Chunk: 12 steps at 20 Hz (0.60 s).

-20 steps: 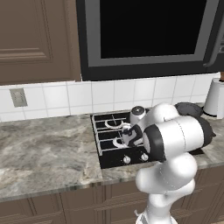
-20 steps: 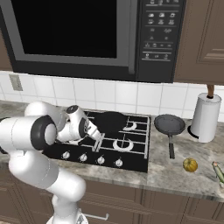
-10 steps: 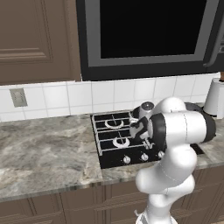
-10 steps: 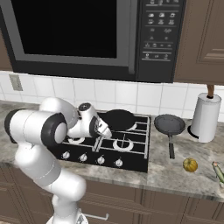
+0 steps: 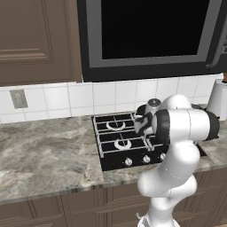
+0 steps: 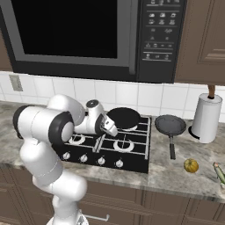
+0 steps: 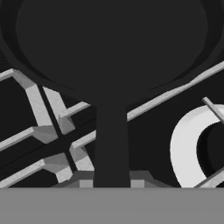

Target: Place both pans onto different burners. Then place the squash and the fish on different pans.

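Over the hob [image 6: 110,149], the gripper [image 6: 110,127] is sitting with its jaws drawn narrow around the long handle [image 7: 111,144] of a pan [image 6: 124,117], as the hand view shows the handle running straight down between the finger tips. That pan is resting on the far right burner, its dark bowl lying over the grey grate [image 7: 41,113]. Just to the right in the hand view, the silver-white ring of the near right burner [image 7: 188,148] is showing beneath the grate bars. From the left base view, the arm's white elbow is covering much of the right side of the hob, while the two left burners [image 5: 116,125] are lying bare. Right of the hob, the second pan [image 6: 170,125] is sitting on the bench [image 6: 176,173] with its handle pointing toward the near edge. Farther right and nearer, a small round yellow-orange vegetable [image 6: 191,165] is lying on the bench, well apart from both pans, and the fish [image 6: 219,172] is lying at the right edge. A paper towel roll [image 6: 205,117] is standing upright by the tiled wall.
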{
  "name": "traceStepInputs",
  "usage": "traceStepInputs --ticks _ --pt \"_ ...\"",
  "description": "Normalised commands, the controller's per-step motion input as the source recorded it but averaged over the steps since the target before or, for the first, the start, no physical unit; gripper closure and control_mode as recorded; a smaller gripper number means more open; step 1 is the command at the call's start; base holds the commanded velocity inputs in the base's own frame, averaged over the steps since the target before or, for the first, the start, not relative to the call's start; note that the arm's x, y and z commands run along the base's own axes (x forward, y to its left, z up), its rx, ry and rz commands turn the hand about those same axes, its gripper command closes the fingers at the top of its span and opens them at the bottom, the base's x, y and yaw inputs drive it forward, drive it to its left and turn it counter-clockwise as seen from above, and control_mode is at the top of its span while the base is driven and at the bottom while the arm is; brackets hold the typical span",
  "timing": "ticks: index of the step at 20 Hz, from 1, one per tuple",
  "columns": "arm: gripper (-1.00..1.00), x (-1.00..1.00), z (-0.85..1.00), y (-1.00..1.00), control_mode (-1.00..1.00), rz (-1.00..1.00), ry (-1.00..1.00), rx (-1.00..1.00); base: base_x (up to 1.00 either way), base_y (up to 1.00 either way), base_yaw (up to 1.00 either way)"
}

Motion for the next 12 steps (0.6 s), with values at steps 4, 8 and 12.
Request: traceStepInputs --ticks 4,8,12 --pt "1.0 0.0 0.0 0.0 -1.0 0.0 0.0 0.01 0.0 0.0 0.0" --pt "1.0 0.0 0.0 0.0 -1.0 0.0 0.0 0.0 0.0 0.0 0.0" --pt "1.0 0.0 -0.12 -0.04 -1.0 0.0 0.02 0.0 0.0 0.0 0.0"
